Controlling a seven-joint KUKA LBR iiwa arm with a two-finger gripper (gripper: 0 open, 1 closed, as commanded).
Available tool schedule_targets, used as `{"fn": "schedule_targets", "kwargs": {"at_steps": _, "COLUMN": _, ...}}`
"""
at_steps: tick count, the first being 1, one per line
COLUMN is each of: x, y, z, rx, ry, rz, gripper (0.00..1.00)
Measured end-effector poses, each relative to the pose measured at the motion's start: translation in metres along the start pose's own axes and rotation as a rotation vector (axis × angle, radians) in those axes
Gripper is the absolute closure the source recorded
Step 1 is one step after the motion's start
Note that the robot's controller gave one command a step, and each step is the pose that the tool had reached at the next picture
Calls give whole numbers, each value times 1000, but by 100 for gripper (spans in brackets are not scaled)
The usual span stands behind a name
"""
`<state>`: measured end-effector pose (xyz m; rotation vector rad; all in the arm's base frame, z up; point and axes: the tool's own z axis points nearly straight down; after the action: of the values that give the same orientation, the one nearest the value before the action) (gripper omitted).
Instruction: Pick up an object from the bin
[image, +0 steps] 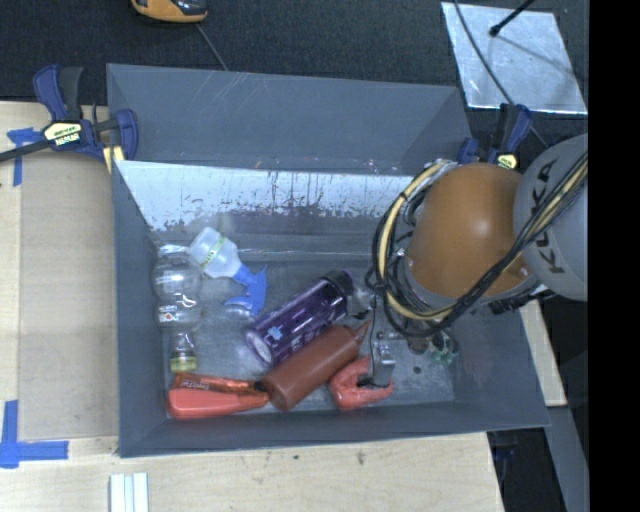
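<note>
**binwatcher:** Red curved piece (358, 393) is what your gripper (381, 368) sits over, down by the front wall of the bin (300, 120), right of centre. It lies just under the gripper and a touch to its left, touching or close to it. Can't tell from up here how wide the gripper is or whether it has hold of anything; the orange cover (465, 235) and cables crowd that spot.

**pickbot_fan:** Agreed. Watch the long axis though. The piece runs roughly left-right along the front wall, and the brown cylinder (312, 367) butts against its left end, angled up beside the purple can (298, 320). I'd guess you want to grip across the short way, front to back, or you'll snag the cylinder too.
</note>
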<state>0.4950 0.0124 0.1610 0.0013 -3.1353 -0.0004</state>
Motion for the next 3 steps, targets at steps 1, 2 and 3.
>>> {"fn": "schedule_targets", "kwargs": {"at_steps": 1, "x": -2, "y": 0, "z": -4, "rx": 0, "ry": -9, "rz": 0, "gripper": 0}}
{"fn": "schedule_targets", "kwargs": {"at_steps": 2, "x": -3, "y": 6, "z": 20, "rx": 0, "ry": -13, "rz": 79, "gripper": 0}}
{"fn": "schedule_targets", "kwargs": {"at_steps": 3, "x": -12, "y": 18, "z": 72, "rx": -1, "ry": -12, "rz": 49, "gripper": 0}}
